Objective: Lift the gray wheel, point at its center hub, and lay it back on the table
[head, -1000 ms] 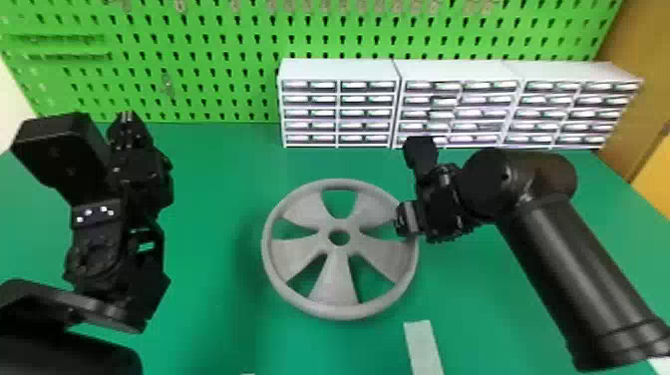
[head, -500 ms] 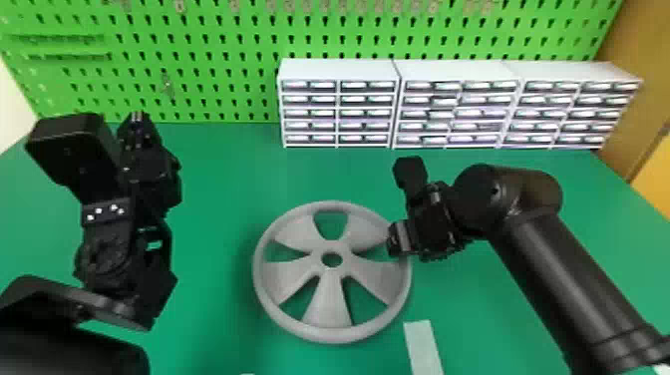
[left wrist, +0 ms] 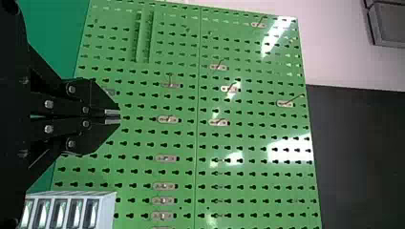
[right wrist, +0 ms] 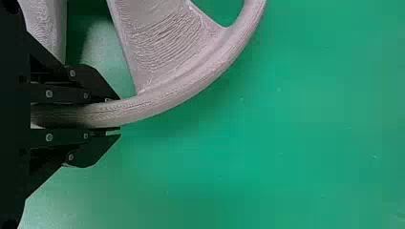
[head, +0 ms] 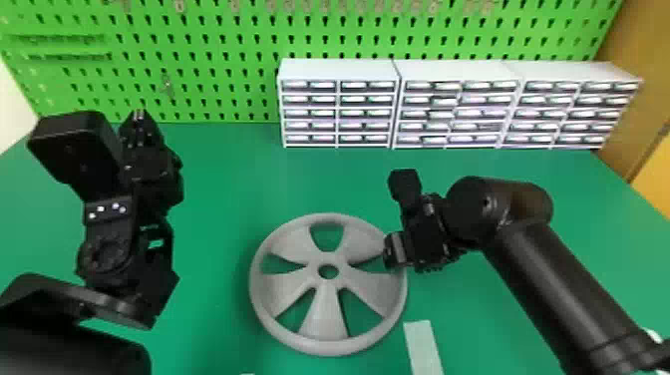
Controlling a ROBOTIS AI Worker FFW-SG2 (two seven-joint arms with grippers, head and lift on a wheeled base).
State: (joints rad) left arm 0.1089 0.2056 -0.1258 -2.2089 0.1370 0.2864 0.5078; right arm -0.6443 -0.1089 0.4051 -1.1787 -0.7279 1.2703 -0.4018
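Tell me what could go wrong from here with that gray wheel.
The right gripper holds the gray wheel at just one side of its rim, so the far side might sag or twist. A pale strip lies close by on the table; the wheel could come down partly on it.

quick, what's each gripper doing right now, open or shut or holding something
Left gripper: closed, holding nothing.
Right gripper: closed on the rim of the gray wheel, one finger on each side.
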